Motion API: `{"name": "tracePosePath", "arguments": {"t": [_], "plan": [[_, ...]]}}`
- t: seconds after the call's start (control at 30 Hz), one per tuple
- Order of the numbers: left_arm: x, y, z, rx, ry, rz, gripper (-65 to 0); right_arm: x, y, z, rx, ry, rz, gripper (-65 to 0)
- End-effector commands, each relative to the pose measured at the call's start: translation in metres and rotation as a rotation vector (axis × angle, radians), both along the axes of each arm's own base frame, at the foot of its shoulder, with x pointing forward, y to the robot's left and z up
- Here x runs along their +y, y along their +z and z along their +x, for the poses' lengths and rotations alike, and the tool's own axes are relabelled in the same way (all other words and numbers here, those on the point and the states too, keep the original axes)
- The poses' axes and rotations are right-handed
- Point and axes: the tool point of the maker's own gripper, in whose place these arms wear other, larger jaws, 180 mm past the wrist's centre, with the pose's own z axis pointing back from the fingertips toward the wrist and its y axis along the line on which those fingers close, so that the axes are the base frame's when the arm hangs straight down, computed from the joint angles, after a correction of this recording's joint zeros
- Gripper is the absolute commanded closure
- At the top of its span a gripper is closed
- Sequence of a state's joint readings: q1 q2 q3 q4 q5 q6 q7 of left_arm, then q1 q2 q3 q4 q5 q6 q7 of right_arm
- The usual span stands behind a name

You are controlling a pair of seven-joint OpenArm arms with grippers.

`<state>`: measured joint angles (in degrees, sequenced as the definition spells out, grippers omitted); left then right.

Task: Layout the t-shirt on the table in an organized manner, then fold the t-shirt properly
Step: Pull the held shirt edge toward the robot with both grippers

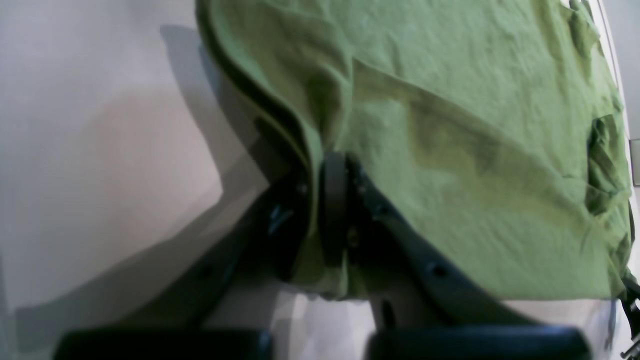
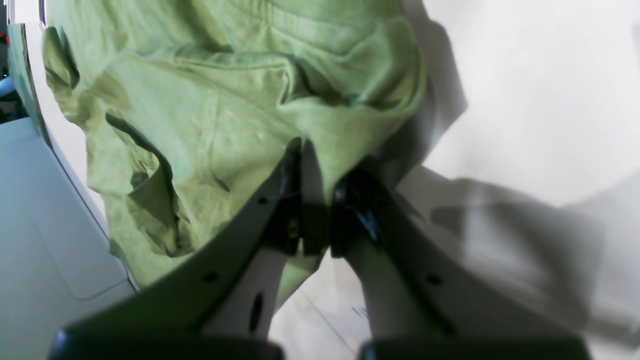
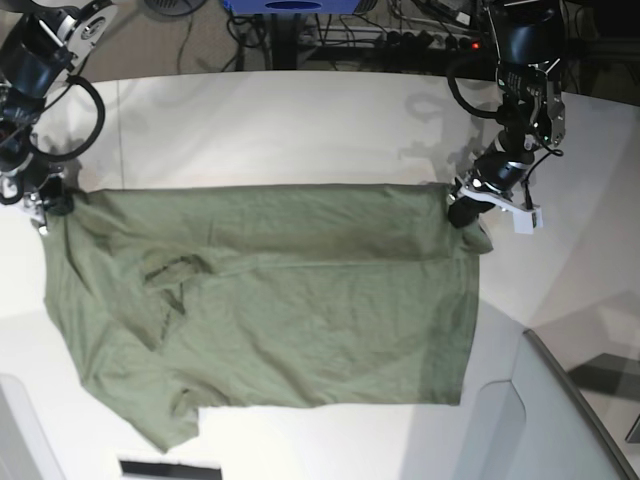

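The olive-green t-shirt (image 3: 270,300) lies spread across the white table (image 3: 300,130), its far edge stretched straight between my two grippers. My left gripper (image 3: 462,212) is shut on that edge's right corner. In the left wrist view the fingers (image 1: 334,200) pinch a fold of the t-shirt (image 1: 475,150). My right gripper (image 3: 50,200) is shut on the left corner by the sleeve. In the right wrist view its fingers (image 2: 292,190) clamp the bunched t-shirt (image 2: 200,140). A wrinkled sleeve (image 3: 165,275) sits at the shirt's left side.
A grey raised panel (image 3: 560,420) stands at the near right corner, and another grey panel (image 2: 45,225) shows beside the shirt in the right wrist view. Cables and a blue object (image 3: 290,5) lie beyond the table's curved far edge. A black-and-white label (image 3: 170,468) sits at the near edge.
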<state>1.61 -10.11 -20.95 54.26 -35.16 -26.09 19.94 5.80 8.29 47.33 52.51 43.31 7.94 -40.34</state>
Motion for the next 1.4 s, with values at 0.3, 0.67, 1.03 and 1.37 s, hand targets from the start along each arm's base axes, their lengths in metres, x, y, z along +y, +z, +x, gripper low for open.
{"name": "tracePosePath", "arguments": {"t": [0.3, 0.67, 1.03, 1.37], "plan": [[0.026, 0.021, -0.023, 0.065, -0.120, 0.137, 0.0, -0.026, 0.037, -0.019, -0.017, 0.075, -0.132, 0.0], [0.018, 0.034, -0.080, 0.099, -0.213, 0.209, 0.0, 0.005, 0.048, -0.085, 0.054, 0.168, -0.176, 0.0], [0.050, 0.035, -0.099, 0.136, -0.149, 0.264, 0.0, 0.004, 0.037, -0.117, 0.123, 0.173, -0.175, 0.0], [0.034, 0.035, -0.098, 0.142, -0.206, 0.349, 0.0, 0.004, 0.036, -0.119, 0.127, 0.165, -0.171, -0.2]]}}
